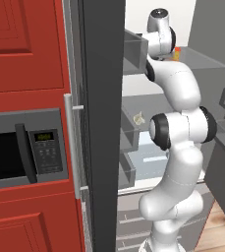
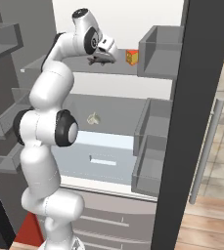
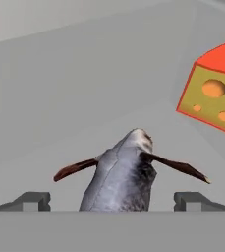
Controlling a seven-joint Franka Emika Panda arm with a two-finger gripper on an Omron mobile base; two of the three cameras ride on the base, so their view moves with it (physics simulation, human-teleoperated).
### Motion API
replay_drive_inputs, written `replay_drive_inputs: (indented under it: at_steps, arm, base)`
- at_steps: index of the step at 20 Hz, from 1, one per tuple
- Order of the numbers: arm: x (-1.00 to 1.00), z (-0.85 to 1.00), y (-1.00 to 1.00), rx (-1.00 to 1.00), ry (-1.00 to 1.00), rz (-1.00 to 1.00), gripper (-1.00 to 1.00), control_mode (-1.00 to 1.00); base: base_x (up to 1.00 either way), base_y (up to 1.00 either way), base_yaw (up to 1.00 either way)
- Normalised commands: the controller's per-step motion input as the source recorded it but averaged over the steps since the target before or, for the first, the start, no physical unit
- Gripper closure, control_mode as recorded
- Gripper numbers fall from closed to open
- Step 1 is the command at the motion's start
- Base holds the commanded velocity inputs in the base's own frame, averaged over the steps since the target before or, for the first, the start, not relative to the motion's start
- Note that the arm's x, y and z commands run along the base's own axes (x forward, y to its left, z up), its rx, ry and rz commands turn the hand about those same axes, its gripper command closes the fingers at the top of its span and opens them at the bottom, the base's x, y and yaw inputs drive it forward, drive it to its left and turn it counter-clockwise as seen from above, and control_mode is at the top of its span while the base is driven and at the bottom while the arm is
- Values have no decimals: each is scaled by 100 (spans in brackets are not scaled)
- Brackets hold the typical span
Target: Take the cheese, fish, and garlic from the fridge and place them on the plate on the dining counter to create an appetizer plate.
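The fridge (image 1: 101,98) stands open and my arm reaches onto its upper shelf. A grey fish (image 3: 121,177) with dark fins lies there, seen as a dark shape (image 2: 99,60) from the right base. My gripper (image 3: 114,203) is open, one fingertip on each side of the fish with a gap to it. The cheese (image 3: 212,93), an orange-yellow wedge with holes, sits just to the right on the same shelf (image 2: 131,56). The garlic (image 2: 93,118), a small off-white bulb, rests one shelf lower (image 1: 138,118). The plate and the dining counter are out of view.
Grey door bins (image 2: 155,53) hang on the open fridge door (image 2: 191,122) to the right of my hand. A pale drawer (image 2: 101,158) sits below the garlic shelf. A microwave (image 1: 25,152) is set in red cabinets left of the fridge.
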Motion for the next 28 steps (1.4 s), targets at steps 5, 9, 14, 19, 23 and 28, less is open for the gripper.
replay_drive_inputs:
  at_steps: [5,9,14,19,23,28]
  arm:
    - [-1,-58,-41,0,0,-10,-100,-100]
    - [-1,-63,-14,2,0,-5,100,-100]
    - [-7,-53,0,1,0,-1,100,-100]
    - [-40,-20,0,4,-11,0,100,-100]
    - [-77,0,0,4,-24,0,100,-100]
    - [-100,4,-19,1,-18,5,100,-100]
  base:
    - [0,0,0]
    - [0,0,0]
    - [0,0,0]
    - [0,0,0]
    - [0,0,0]
    - [0,0,0]
